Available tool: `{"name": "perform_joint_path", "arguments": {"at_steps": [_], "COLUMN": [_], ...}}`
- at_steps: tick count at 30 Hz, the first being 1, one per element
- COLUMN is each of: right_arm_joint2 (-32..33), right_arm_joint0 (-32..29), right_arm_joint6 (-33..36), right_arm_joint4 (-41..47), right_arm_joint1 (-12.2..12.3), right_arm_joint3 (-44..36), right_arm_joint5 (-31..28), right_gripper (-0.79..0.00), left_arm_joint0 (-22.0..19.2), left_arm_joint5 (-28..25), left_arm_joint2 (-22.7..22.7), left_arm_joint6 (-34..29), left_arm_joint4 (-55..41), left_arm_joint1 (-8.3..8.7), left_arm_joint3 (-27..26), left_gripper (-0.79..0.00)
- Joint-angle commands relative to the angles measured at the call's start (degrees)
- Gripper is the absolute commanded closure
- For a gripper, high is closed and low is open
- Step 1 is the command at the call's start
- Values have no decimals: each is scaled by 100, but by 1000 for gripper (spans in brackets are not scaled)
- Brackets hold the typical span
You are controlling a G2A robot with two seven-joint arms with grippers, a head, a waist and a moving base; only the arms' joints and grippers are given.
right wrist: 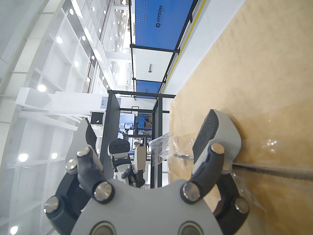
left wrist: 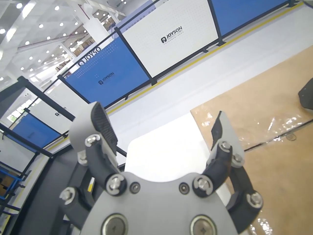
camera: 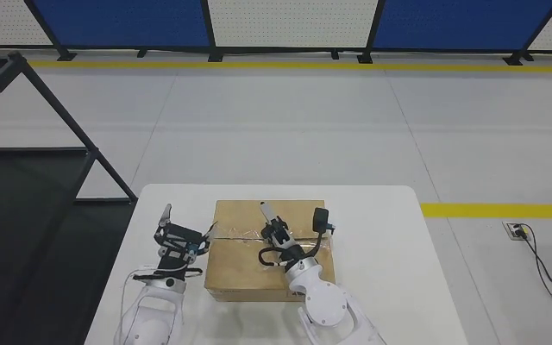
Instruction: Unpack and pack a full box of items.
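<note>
A closed cardboard box [camera: 259,259] sits in the middle of the white table [camera: 388,267], its top seam covered with clear tape [left wrist: 273,128]. My left gripper [camera: 186,226] is open beside the box's left edge, over bare table, with nothing between its fingers [left wrist: 101,121]. My right gripper [camera: 294,216] is open over the box top near the seam; one finger [right wrist: 210,133] lies close against the cardboard [right wrist: 256,74] beside a crumpled, lifted end of tape [right wrist: 161,143]. The box's contents are hidden.
A black metal frame [camera: 60,138] stands off the table's left side. Bare table lies right of the box and behind it. Blue and white partition panels [camera: 293,21] line the far floor, with a yellow line [camera: 483,210] on the right.
</note>
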Motion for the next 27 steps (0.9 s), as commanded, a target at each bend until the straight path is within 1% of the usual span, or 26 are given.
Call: {"name": "perform_joint_path", "arguments": {"at_steps": [1,3,6,8,9,11,12,15,18,20,24,27], "right_arm_joint2": [1,2,7,14,18,31,36,49,66,68,60,51], "right_arm_joint0": [-2,-3,-3,4,11,10,7,9,32,50,90,112], "right_arm_joint6": [1,1,3,11,7,-15,-21,-21,4,21,59,97], "right_arm_joint4": [-3,-7,-10,-7,-17,-16,-18,-20,-3,19,41,60], "right_arm_joint1": [-2,-3,-5,-6,-6,-8,-8,-9,-10,-13,-20,-25], "right_arm_joint3": [-4,-8,-6,-3,-7,-26,-33,-49,-20,9,64,105], "right_arm_joint5": [3,-6,-9,8,7,-8,-9,-19,-31,-39,-37,-38], "right_gripper": [-785,-785,-785,-785,-785,-785,-785,-785,-785,-785,-785,-785], "left_arm_joint0": [19,44,98,165,211,322,381,522,590,598,510,373], "left_arm_joint5": [67,83,83,90,57,-139,-325,-774,-1022,-1343,-2282,-2745], "left_arm_joint2": [-33,-79,-205,-380,-508,-829,-992,-1415,-1604,-1650,-1598,-1477], "left_arm_joint6": [-32,-23,58,184,298,587,714,921,911,878,837,810], "left_arm_joint4": [-6,-33,-357,-759,-1130,-1889,-2273,-2841,-2918,-2804,-2082,-1508], "left_arm_joint1": [-9,-15,-28,-35,-41,-41,-38,-9,14,40,125,174], "left_arm_joint3": [-2,2,-32,-86,-122,-132,-118,-34,-28,-51,-152,-225], "left_gripper": [-785,-785,-785,-785,-785,-785,-785,-785,-785,-785,-785,-785]}}
